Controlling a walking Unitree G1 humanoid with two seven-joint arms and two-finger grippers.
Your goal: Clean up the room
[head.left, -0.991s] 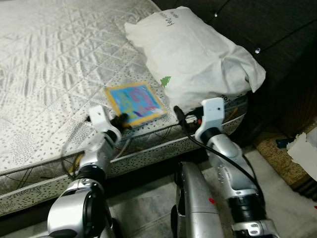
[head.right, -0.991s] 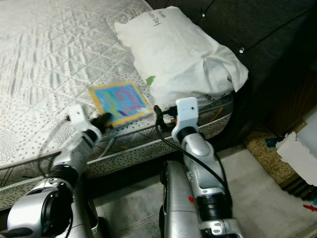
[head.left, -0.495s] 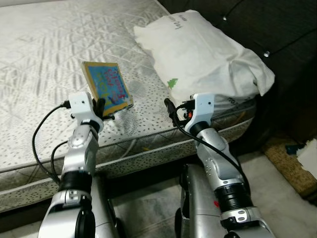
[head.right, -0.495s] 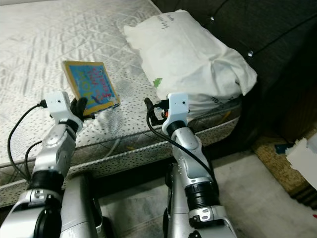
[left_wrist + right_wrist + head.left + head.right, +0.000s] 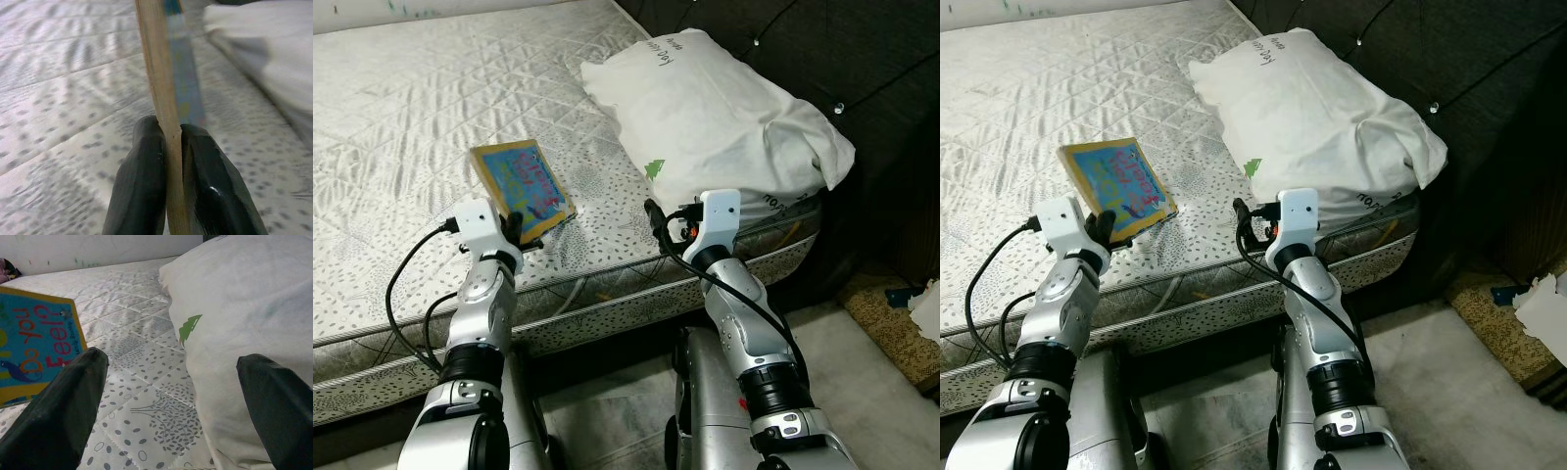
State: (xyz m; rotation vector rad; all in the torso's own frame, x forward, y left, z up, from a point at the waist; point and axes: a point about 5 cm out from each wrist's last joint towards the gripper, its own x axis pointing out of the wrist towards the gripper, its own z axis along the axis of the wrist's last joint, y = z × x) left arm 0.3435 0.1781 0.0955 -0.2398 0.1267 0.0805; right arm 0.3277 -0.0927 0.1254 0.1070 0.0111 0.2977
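A thin book (image 5: pixel 521 184) with a blue cover and yellow border is held tilted up over the grey quilted mattress (image 5: pixel 401 117). My left gripper (image 5: pixel 516 228) is shut on the book's near edge. In the left wrist view both black fingers (image 5: pixel 142 171) press the book's pale edge (image 5: pixel 157 68) between them. My right gripper (image 5: pixel 658 219) hovers over the mattress edge just in front of the white pillow (image 5: pixel 715 108). It is open, its fingers (image 5: pixel 63 406) spread wide with nothing between them, and the book (image 5: pixel 34 342) lies off to one side.
A dark tufted headboard (image 5: pixel 862 49) rises behind the pillow at the right. Beside the bed on the right, the floor holds a brown mat (image 5: pixel 891 313) and white paper scraps (image 5: pixel 930 308). The mattress edge (image 5: pixel 607 294) runs just before my torso.
The book lay flat near the mattress edge a second ago. My left gripper has lifted it and tipped it up. The right gripper stayed near the pillow; the camera shifted.
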